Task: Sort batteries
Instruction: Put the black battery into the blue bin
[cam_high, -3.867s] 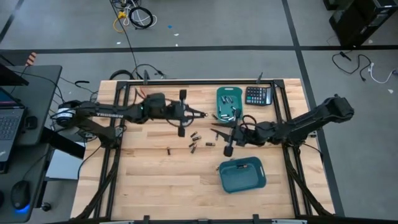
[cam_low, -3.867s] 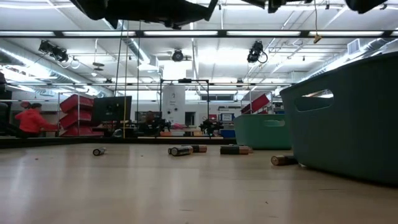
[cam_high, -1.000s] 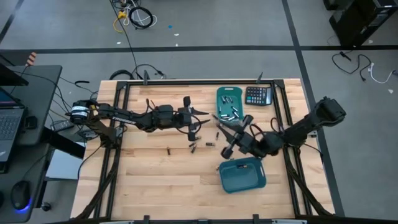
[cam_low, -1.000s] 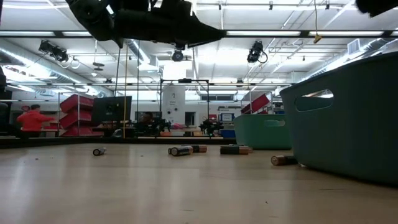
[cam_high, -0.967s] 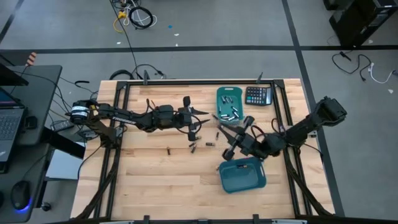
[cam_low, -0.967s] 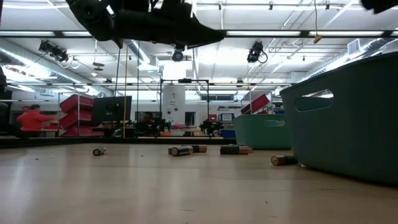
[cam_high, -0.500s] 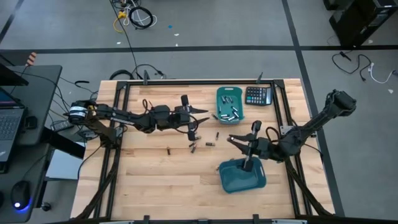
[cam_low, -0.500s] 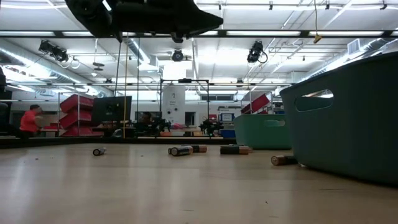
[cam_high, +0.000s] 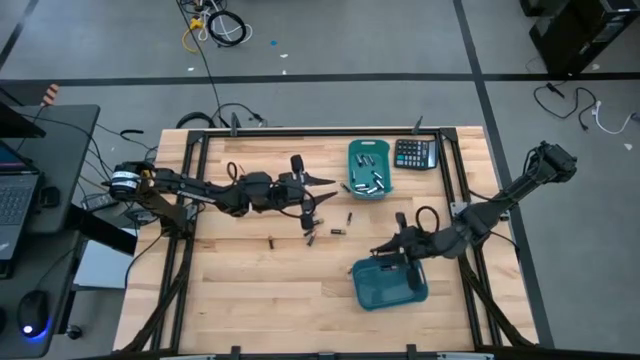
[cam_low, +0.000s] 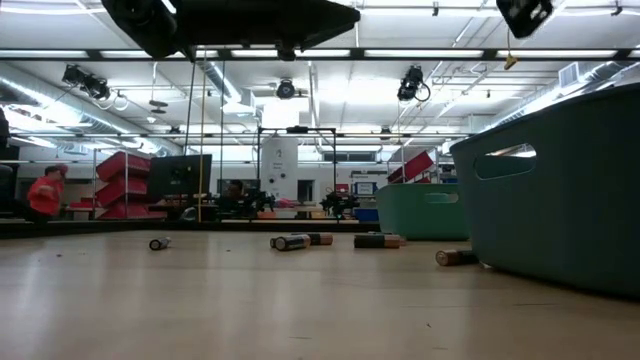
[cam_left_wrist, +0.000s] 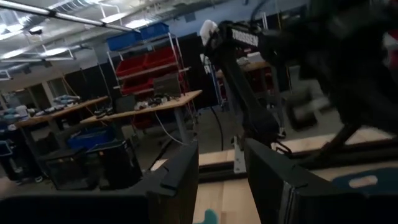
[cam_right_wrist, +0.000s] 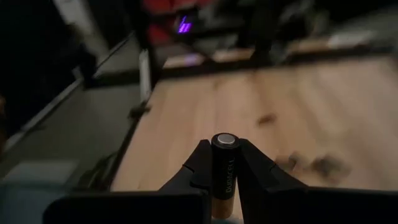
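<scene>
Item: left gripper (cam_high: 322, 196), jaws parted with nothing between them, hung over the table (cam_high: 240, 280); loose batteries (cam_high: 322, 232) lay scattered just beyond its tips. Right gripper (cam_high: 381, 252) clamped one battery (cam_right_wrist: 224, 171) upright, positioned over the near teal bin (cam_high: 390, 285).

loose batteries (cam_high: 322, 225) mid-table | far bin (cam_high: 368, 169) beside calculator (cam_high: 413, 154)
</scene>
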